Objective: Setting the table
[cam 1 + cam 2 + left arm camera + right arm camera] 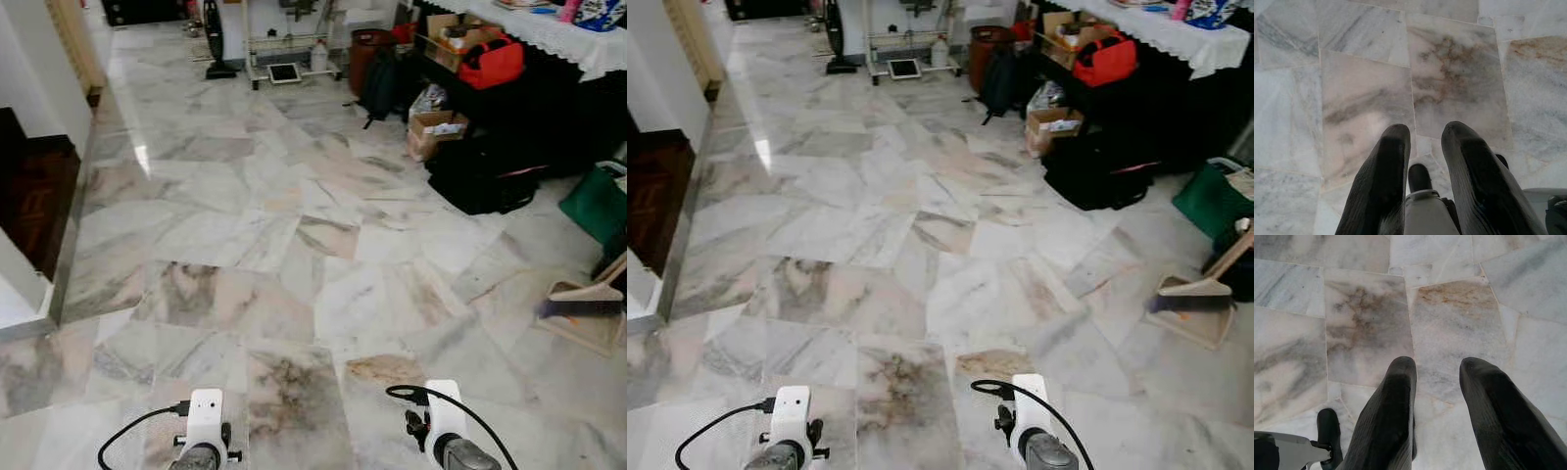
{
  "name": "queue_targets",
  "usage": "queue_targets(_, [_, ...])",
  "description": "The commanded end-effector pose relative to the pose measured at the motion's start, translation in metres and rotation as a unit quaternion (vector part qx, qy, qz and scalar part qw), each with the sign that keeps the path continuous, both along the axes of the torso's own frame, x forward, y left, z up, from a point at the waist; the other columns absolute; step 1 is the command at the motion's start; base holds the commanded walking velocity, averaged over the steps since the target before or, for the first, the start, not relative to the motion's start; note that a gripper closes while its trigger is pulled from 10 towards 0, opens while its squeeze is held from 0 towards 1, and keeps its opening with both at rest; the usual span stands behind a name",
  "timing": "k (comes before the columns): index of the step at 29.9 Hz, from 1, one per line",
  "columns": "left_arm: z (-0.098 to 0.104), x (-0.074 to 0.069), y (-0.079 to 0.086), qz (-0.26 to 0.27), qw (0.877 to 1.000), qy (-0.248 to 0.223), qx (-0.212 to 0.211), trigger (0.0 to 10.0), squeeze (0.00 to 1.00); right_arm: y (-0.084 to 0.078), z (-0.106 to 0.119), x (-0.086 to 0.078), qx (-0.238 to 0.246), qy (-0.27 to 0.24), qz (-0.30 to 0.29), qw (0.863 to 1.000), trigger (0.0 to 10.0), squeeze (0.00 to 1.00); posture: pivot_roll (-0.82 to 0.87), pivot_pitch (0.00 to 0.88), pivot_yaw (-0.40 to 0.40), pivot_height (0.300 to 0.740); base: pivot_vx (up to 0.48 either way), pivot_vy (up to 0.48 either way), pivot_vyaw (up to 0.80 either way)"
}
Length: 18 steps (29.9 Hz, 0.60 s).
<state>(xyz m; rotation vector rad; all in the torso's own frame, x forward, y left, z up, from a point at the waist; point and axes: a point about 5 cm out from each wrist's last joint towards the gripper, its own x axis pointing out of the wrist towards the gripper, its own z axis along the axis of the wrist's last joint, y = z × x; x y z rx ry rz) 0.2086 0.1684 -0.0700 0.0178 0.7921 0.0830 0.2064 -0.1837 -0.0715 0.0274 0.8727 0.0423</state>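
Observation:
A table with a white lace cloth point(554, 37) stands at the far right, with a few small items on top that are too small to make out. Both arms hang low over the marble floor point(294, 245). The left wrist point(203, 441) and right wrist point(446, 436) show at the bottom edge of the eye views. In the left wrist view my left gripper point(1425, 134) is open over bare tiles, with nothing between its fingers. My right gripper point(1437, 367) is likewise open and holds nothing.
Under and beside the table lie a red bag point(493, 61), cardboard boxes point(436, 132) and black bags point(480, 176). A green bag point(596, 201) and a dustpan with brush point(586, 311) sit at the right. A dark wooden step point(34, 196) drops at the left. A wire rack point(289, 49) stands far ahead.

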Motion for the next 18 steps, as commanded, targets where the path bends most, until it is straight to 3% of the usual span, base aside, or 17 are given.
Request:
queue_targets(1, [-0.0010, -0.0012, 0.0000, -0.006, 1.000, 0.006, 0.005, 10.0, 0.00, 0.0006, 0.0007, 0.0015, 0.001, -0.001, -0.005, 1.000, 10.0, 0.00, -0.10, 0.000, -0.007, 0.740, 0.000, -0.341, -0.74])
queue_targets(18, [-0.0044, -0.0077, 0.0016, -0.009, 1.000, 0.016, 0.013, 10.0, 0.00, -0.0049, -0.0026, -0.0059, -0.003, 0.007, -0.011, 1.000, 10.0, 0.00, -0.10, 0.000, -0.011, 0.740, 0.000, -0.044, -0.75])
